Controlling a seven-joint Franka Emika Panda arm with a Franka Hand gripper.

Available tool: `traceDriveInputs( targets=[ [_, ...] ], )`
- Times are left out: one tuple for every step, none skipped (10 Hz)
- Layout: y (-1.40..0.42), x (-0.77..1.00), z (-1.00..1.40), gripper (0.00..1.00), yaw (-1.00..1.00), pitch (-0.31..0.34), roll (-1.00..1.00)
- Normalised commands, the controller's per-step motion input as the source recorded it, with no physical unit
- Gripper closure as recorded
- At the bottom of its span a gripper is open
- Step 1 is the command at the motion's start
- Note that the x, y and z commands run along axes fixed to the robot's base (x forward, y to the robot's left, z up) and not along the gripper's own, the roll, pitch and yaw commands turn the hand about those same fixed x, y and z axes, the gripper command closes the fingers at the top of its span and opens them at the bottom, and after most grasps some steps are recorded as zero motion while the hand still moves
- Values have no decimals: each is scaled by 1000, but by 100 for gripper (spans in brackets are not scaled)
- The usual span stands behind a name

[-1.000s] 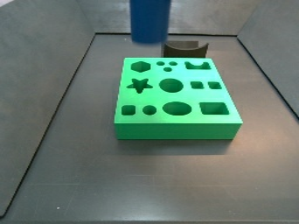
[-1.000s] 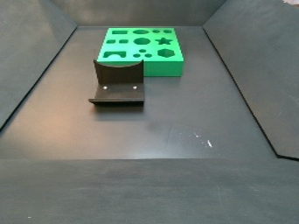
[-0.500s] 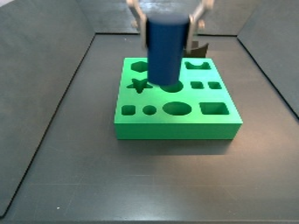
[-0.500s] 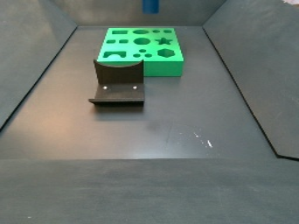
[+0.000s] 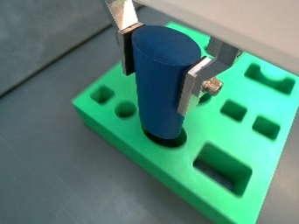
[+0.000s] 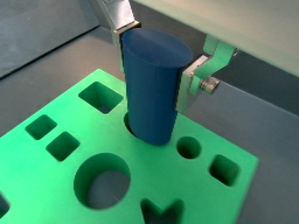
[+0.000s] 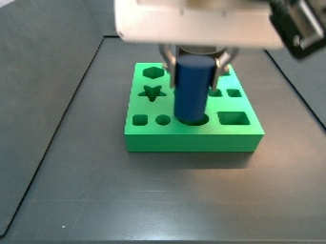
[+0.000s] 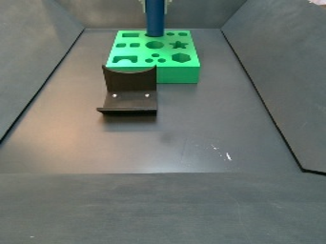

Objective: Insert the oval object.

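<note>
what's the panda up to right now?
The gripper is shut on the blue oval peg, holding it upright over the green shape-sorting block. In both wrist views the peg's lower end sits just above the oval hole, not yet in; all of the peg is above the block. The fixture stands on the floor beside the block, untouched.

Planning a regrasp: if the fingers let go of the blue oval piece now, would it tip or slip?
The blue oval piece looks rigid and smooth, so it may slip. It is tall, and its base is still above the green block, so it could drop and tip. The gripper clamps its upper part.
</note>
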Motion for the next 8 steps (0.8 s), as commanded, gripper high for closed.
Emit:
traceDriveInputs(
  targets=[
    [0,383,-360,100,-106,31,-43],
    [0,366,-391,100,-51,19,-6],
    [0,89,-480,100,-9,-7,0],
    [0,-20,-634,100,0,-144,0],
    [-3,-160,-686,100,0,-213,0],
    [-14,-120,-477,100,0,-200,0],
    [0,0,-77,100,0,-44,-27],
    [0,0,0,100,0,0,0]
  ],
)
